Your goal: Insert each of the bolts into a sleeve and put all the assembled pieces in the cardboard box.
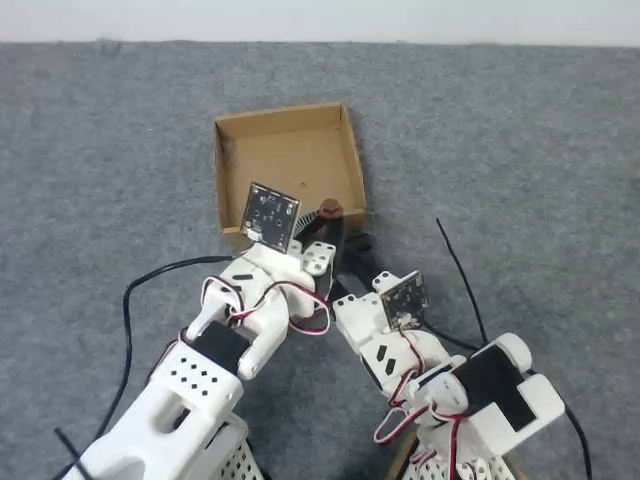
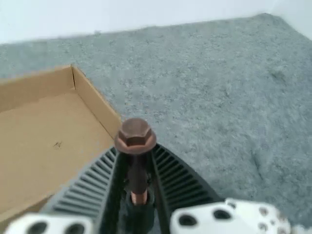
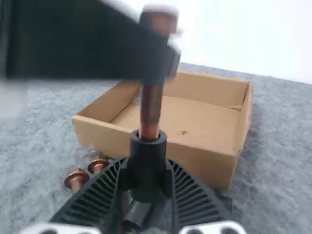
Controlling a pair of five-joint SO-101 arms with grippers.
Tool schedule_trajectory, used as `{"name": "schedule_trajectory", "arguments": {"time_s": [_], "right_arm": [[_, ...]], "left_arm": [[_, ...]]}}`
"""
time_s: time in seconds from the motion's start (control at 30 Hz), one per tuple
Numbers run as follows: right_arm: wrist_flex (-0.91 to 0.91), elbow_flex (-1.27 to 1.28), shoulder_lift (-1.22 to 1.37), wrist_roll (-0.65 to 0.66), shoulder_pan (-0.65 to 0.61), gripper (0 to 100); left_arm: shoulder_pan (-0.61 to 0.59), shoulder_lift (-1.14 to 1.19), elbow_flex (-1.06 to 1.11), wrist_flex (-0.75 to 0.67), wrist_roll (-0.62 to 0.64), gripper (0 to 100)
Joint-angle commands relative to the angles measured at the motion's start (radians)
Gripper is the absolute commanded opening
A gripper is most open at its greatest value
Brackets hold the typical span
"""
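Observation:
A copper bolt (image 2: 136, 139) with a hex head stands upright, and my left gripper (image 2: 136, 163) is shut on its shaft. In the high view that bolt head (image 1: 329, 210) shows just in front of the cardboard box (image 1: 290, 165). My right gripper (image 3: 147, 170) is shut on a black sleeve (image 3: 147, 153), held upright right under the bolt. The bolt's shaft (image 3: 150, 109) reaches down into the sleeve's mouth. From above, my right gripper (image 1: 352, 250) sits close beside my left gripper (image 1: 328, 225). The box (image 3: 195, 122) is open and nothing shows inside it.
Two loose copper bolts (image 3: 85, 173) lie on the grey carpet by the box's near wall. Both arms crowd together just in front of the box's front right corner. Black cables (image 1: 455, 265) trail over the carpet beside the arms.

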Motion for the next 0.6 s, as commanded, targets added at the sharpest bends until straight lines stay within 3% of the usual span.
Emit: {"name": "schedule_trajectory", "arguments": {"time_s": [0.0, 0.47, 0.57], "right_arm": [[-0.031, -0.008, -0.065, 0.014, 0.033, 0.7], [-0.024, -0.029, -0.065, 0.014, 0.077, 0.7], [-0.024, -0.029, -0.065, 0.014, 0.076, 0.7]], "left_arm": [[0.000, -0.054, -0.002, -0.037, -0.006, 1], [-0.002, -0.051, 0.044, -0.034, -0.008, 2], [-0.003, -0.052, 0.062, -0.031, -0.006, 9]]}}
